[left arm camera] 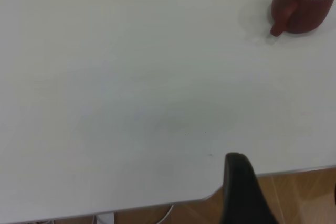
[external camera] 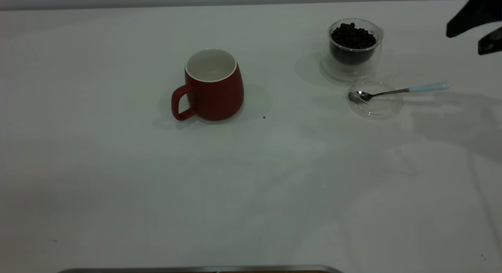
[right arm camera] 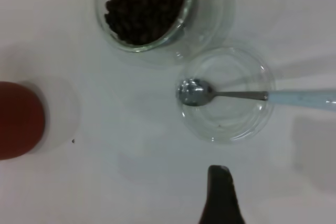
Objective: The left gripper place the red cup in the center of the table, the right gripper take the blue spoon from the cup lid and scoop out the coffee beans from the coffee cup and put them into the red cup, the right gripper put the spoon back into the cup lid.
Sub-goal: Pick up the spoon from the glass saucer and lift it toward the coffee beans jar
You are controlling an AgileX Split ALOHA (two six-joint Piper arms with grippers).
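Note:
The red cup point(external camera: 213, 84) stands upright near the table's middle, handle toward the front left, white and empty inside; it also shows in the left wrist view point(left arm camera: 307, 1) and the right wrist view point(right arm camera: 18, 119). The glass coffee cup point(external camera: 355, 45) full of dark beans point(right arm camera: 142, 3) stands at the back right. Just in front of it lies the clear cup lid point(external camera: 374, 104), with the blue-handled spoon point(external camera: 400, 91) resting bowl-down in it point(right arm camera: 197, 93), handle pointing right. My right gripper point(external camera: 464, 43) hovers open at the far right, above and apart from the spoon. My left gripper point(left arm camera: 286, 174) is open over the table's edge, far from the cup.
A tiny dark speck point(external camera: 264, 117) lies on the white table right of the red cup. A metal edge point(external camera: 196, 270) runs along the front. The table's edge and wooden floor point(left arm camera: 294, 192) show in the left wrist view.

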